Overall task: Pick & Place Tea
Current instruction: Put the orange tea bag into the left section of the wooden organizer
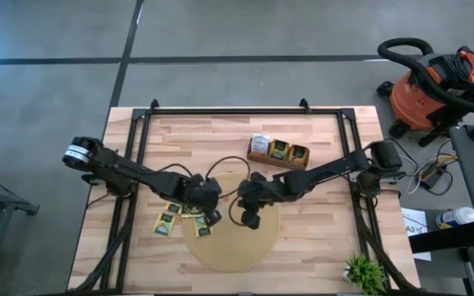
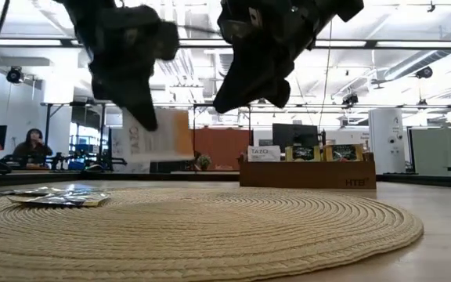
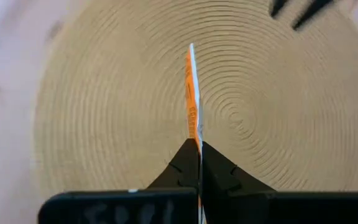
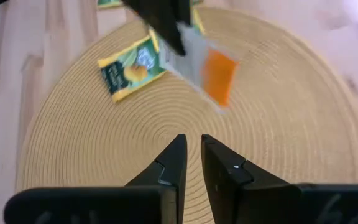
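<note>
Left end effector (image 3: 199, 152): I see it pinched tight on an orange and white tea sachet (image 4: 209, 67), held up in the air over the round mat (image 1: 245, 255).
Why held so: I think it grips one edge so the rest hangs free for passing over or carrying.
Right end effector (image 4: 192, 149): its fingers are a small bit apart with nothing in them, and it hangs over the mat just beside the lifted sachet.
Other tea: a yellow and green sachet (image 4: 128, 73) lies flat on the mat.
Wooden box (image 1: 280, 155): it sits farther back on the table (image 1: 319, 247) with sachets standing inside, likely the goal.
</note>
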You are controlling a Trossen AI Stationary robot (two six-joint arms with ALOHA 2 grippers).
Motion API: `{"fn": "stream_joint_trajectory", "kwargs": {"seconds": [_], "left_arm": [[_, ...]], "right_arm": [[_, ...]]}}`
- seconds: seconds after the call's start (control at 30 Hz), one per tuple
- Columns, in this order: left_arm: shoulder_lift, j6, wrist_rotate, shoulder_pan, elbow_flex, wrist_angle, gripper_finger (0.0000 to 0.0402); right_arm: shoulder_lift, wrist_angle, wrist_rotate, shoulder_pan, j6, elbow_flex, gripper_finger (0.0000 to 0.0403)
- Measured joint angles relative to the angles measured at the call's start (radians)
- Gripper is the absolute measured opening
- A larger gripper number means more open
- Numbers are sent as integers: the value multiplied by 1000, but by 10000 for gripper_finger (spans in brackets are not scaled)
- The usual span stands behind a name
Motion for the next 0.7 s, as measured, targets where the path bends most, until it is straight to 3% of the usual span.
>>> {"fn": "stream_joint_trajectory", "kwargs": {"seconds": [0.37,0.7], "left_arm": [[0,210,-93,-6,205,-318,0],[0,248,-77,-6,258,-390,0]], "right_arm": [[-99,-3,4,-24,-81,0,47],[-237,-11,4,-24,-125,1,47]]}}
